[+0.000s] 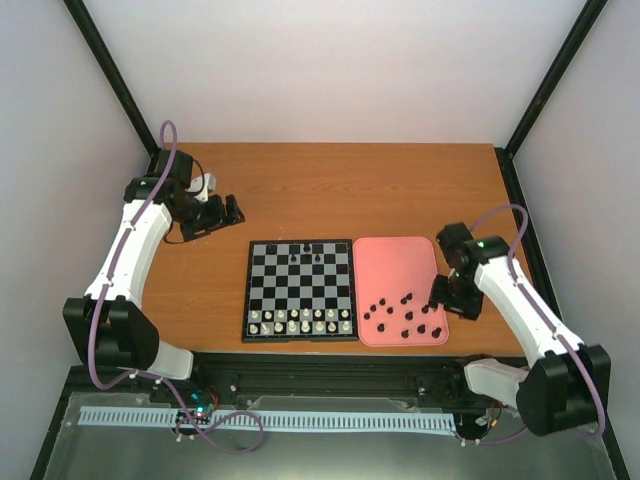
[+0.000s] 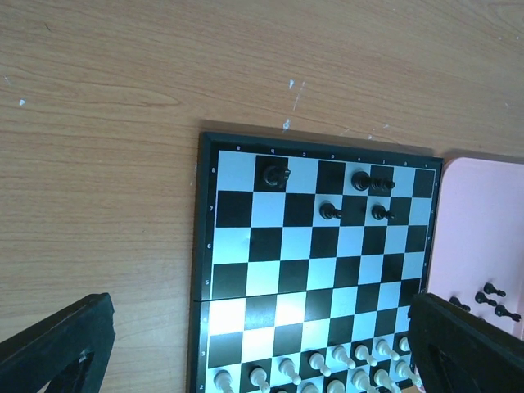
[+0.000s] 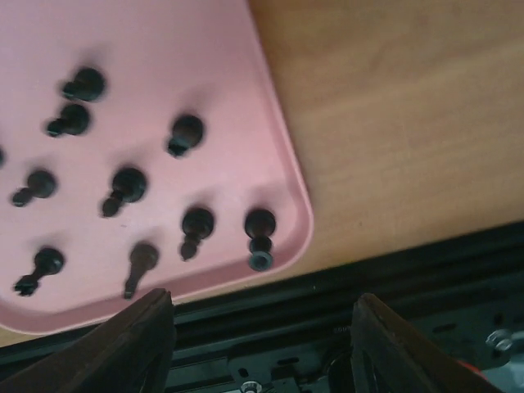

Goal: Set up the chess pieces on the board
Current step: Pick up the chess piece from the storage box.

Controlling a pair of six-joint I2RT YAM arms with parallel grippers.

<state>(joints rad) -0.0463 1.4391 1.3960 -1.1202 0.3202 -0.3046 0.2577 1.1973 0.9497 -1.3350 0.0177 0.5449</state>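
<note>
The board (image 1: 297, 288) lies at the table's near middle. A few black chess pieces (image 2: 330, 212) stand on its far two rows; one (image 2: 274, 174) sits alone toward the left. Several more black pieces (image 1: 410, 314) lie scattered on the near half of the pink tray (image 1: 395, 262). My right gripper (image 1: 440, 297) hovers over the tray's near right corner, open and empty. In its wrist view, a black piece (image 3: 260, 237) lies just ahead of the right gripper (image 3: 262, 344). My left gripper (image 1: 233, 211) hangs open and empty over bare table, left of and beyond the board.
White pieces (image 1: 300, 320) fill the board's near two rows. The tray (image 3: 221, 74) touches the board's right side, its near edge close to the black rail (image 3: 344, 286) at the table front. Bare wood (image 1: 330, 190) stretches behind the board and tray.
</note>
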